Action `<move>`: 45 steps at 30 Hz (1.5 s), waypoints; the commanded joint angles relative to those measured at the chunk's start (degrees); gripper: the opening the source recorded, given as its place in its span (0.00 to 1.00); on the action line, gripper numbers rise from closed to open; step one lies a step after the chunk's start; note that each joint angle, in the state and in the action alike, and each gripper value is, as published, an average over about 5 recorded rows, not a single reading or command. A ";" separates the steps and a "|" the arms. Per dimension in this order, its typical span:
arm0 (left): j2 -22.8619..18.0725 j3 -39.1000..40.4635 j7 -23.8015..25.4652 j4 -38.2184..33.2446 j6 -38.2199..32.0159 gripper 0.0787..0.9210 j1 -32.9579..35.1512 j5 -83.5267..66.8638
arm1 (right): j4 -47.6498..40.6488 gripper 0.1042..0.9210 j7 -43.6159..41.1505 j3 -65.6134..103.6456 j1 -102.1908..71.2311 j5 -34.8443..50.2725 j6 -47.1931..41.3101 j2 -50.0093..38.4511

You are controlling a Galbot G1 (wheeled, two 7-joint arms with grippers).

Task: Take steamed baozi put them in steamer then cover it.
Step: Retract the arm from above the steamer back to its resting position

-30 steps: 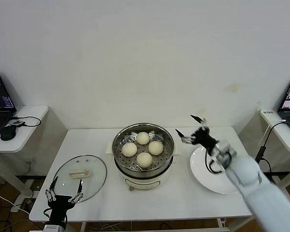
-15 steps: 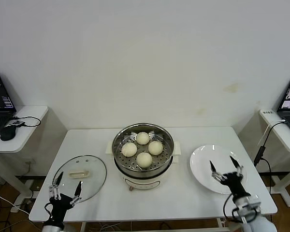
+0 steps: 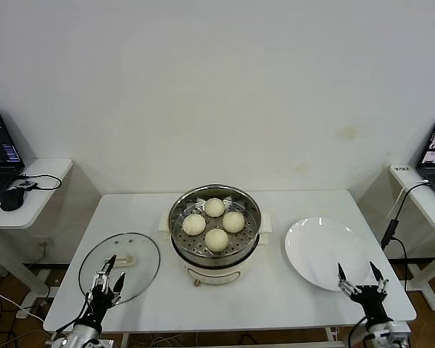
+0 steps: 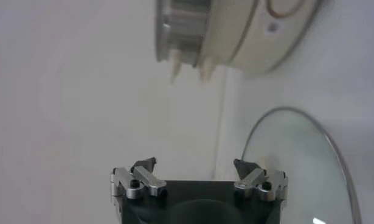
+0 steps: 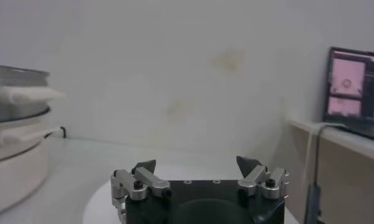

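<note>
Four buns (image 3: 214,222) are seated in the uncovered steamer (image 3: 216,230); the left gripper (image 3: 105,275) and right gripper (image 3: 361,279) are held open, empty.

Left gripper (image 4: 196,171) and right gripper (image 5: 197,171): black housings, silver screw-fastened finger brackets, dark pointed fingertips (image 5: 248,164).

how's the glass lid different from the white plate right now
The glass lid is see-through with a metal rim and a cream handle on top; the white plate is opaque, plain and bare. The lid lies on the robot's left of the steamer, with the left gripper over its near edge; the plate lies on the right, with the right gripper by its near edge. Both are round and flat on the table.
</note>
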 commanded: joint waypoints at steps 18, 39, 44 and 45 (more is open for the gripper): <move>2.61 3.99 2.35 16.35 2.04 0.88 -17.76 5.91 | 0.57 0.88 -0.63 2.16 -3.71 -0.52 0.52 3.47; 2.59 5.07 3.91 19.43 2.43 0.88 -20.34 5.23 | 1.17 0.88 -1.06 1.30 -4.26 -1.26 0.41 3.52; 2.39 5.17 4.11 20.85 2.50 0.85 -20.83 5.48 | 1.20 0.88 -1.11 1.23 -4.23 -1.25 0.42 3.58; 2.38 5.16 4.12 20.99 2.50 0.82 -20.84 5.49 | 1.20 0.88 -1.13 1.20 -4.24 -1.25 0.42 3.59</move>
